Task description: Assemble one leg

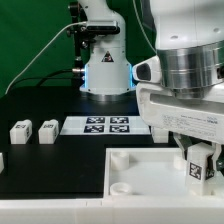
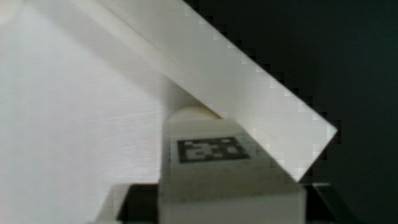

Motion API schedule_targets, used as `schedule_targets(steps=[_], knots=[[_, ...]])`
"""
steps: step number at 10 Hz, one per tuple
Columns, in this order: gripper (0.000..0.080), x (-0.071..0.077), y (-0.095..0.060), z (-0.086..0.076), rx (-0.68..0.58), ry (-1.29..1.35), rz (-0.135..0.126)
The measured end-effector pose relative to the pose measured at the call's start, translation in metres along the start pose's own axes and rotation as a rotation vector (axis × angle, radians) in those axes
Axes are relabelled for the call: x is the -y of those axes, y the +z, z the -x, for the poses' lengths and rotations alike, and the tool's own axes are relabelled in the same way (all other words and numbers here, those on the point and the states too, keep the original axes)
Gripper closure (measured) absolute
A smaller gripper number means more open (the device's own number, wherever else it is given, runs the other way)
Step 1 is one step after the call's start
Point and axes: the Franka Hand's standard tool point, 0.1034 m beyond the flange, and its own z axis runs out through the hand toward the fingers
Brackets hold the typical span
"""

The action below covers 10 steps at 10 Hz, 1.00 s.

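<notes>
Across the black table point(image 1: 40, 100) in the exterior view, the arm's big white wrist fills the upper right, its gripper point(image 1: 200, 165) reaching down over the white square tray point(image 1: 135, 185) that lies at the table's near edge. Round sockets sit at the tray's visible corners. Behind the tray lies the marker board point(image 1: 107, 125), flat on the table with its tags facing up. Two spare legs point(image 1: 33, 131) rest side by side toward the exterior view's left, well apart from the tray. Clamped between the fingers is the leg point(image 2: 208, 145), upright, its square tag facing the wrist camera, held at the tray's corner nearest the exterior view's right; contact with the tray cannot be told
</notes>
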Motion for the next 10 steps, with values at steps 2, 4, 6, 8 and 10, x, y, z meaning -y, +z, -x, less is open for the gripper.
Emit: schedule_targets(steps=[2, 4, 6, 8, 10], knots=[[0.0503, 0.0005, -0.0003, -0.0005, 0.009, 0.234, -0.004], [0.0503, 0.0013, -0.0003, 0.0001, 0.012, 0.489, 0.001], [0.0505, 0.0009, 0.0003, -0.0019, 0.029, 0.755, 0.0], [0.0505, 0.0005, -0.0001, -0.0032, 0.029, 0.92, 0.0], [0.0505, -0.001, -0.0008, -0.0053, 0.018, 0.976, -0.001]])
